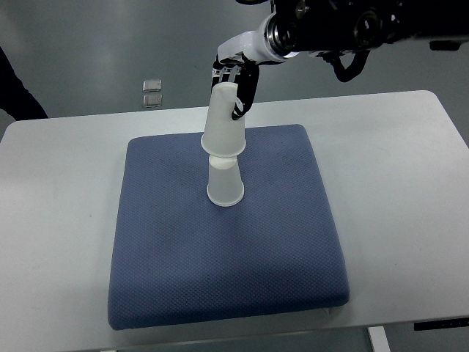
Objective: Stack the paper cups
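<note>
White table (410, 161) spans frame. Blue pad (227, 271) laid at centre. Right hand (236, 77), entering from upper right, closed around upper paper cup (223, 125), held inverted and tilted above lower paper cup (225, 183), which is seated inverted on pad, centre frame; upper cup's rim at lower cup's upturned base.

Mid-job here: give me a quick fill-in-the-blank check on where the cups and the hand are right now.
1. The right hand holds the upper paper cup with its mouth facing ____.
2. The lower paper cup stands upside down on the ____ cushion.
3. The cushion lies on a ____ table.
4. The arm holding the cup enters from the picture's ____ edge.

Missing words: down; blue; white; right
</note>
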Robot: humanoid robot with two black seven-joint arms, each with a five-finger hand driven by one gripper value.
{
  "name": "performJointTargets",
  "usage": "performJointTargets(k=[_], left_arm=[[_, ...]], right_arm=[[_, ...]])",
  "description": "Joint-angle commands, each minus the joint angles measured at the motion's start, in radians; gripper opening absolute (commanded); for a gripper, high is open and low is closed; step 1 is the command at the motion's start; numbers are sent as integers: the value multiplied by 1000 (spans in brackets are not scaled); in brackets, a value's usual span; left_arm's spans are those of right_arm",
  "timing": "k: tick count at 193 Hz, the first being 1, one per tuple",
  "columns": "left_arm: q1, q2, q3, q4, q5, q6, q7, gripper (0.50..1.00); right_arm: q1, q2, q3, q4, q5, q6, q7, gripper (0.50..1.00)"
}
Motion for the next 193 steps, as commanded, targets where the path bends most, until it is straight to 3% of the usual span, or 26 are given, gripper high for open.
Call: performJointTargets(k=[1,65,193], left_arm=[[0,0,0,1,0,0,0,1000],[1,0,0,3,0,0,0,1000],[1,0,0,3,0,0,0,1000]], right_arm=[[-9,0,11,10,0,-8,0,780],[-46,0,12,10,0,-60,0,780],[-81,0,12,10,-2,-83,0,785]])
